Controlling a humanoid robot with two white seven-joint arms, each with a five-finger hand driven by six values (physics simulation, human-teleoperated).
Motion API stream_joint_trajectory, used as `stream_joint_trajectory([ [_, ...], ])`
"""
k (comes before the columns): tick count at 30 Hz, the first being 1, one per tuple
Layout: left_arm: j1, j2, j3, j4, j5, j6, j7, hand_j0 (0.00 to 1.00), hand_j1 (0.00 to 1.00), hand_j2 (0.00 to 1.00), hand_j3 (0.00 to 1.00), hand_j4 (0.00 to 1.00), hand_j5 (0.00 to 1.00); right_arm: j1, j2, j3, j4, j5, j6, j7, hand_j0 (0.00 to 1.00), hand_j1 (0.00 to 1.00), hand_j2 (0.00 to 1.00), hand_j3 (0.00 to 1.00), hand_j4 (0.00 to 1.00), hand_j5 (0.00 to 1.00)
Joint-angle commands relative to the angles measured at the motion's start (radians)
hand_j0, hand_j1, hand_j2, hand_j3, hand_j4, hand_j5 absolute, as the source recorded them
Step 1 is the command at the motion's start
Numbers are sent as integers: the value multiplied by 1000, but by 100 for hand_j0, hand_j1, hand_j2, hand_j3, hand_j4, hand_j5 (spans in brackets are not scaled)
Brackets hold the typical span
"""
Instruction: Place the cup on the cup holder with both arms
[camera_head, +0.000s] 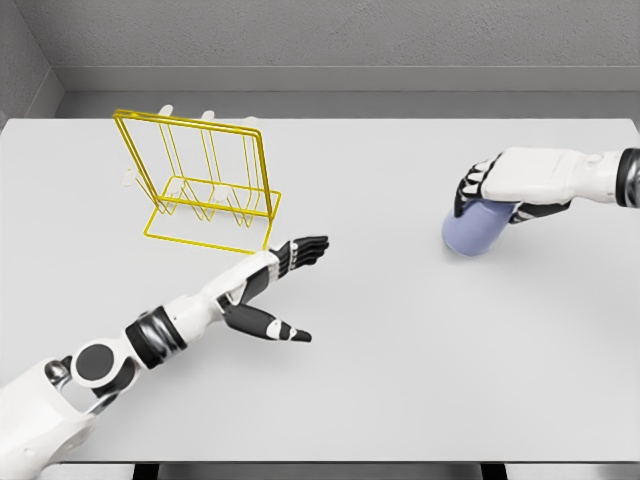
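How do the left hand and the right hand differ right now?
The left hand is open, fingers stretched out flat and holding nothing; the right hand is curled over the cup. The left hand lies just beside the yellow cup holder; the right hand is far across the table. Both are white with dark fingers.

Your left hand (285, 262) reaches flat toward the yellow rack (200, 180), fingers (310, 245) spread; your right hand (500, 185), well right of the rack, curls over the cup (475, 228).
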Motion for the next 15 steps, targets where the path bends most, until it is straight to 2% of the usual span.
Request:
stream_joint_trajectory([
  [1, 0, -4, -4, 6, 5, 13, 0, 100, 100, 100, 100, 100, 100, 0, -27, -5, -93, -6, 3, 0, 53, 53, 53, 53, 53, 53],
  [4, 2, -18, -7, 22, 6, 13, 1, 100, 100, 100, 100, 100, 100, 9, -46, -2, -182, -6, 3, 0, 53, 53, 53, 53, 53, 53],
  [7, 2, -29, -10, 40, 6, 13, 0, 100, 100, 100, 100, 100, 100, 18, -49, 0, -222, -9, 3, 0, 53, 53, 53, 53, 53, 53],
  [15, 2, -30, -15, 58, 8, 13, 1, 100, 100, 100, 100, 100, 100, 18, -27, 6, -228, -21, 3, 0, 53, 53, 53, 53, 53, 53],
])
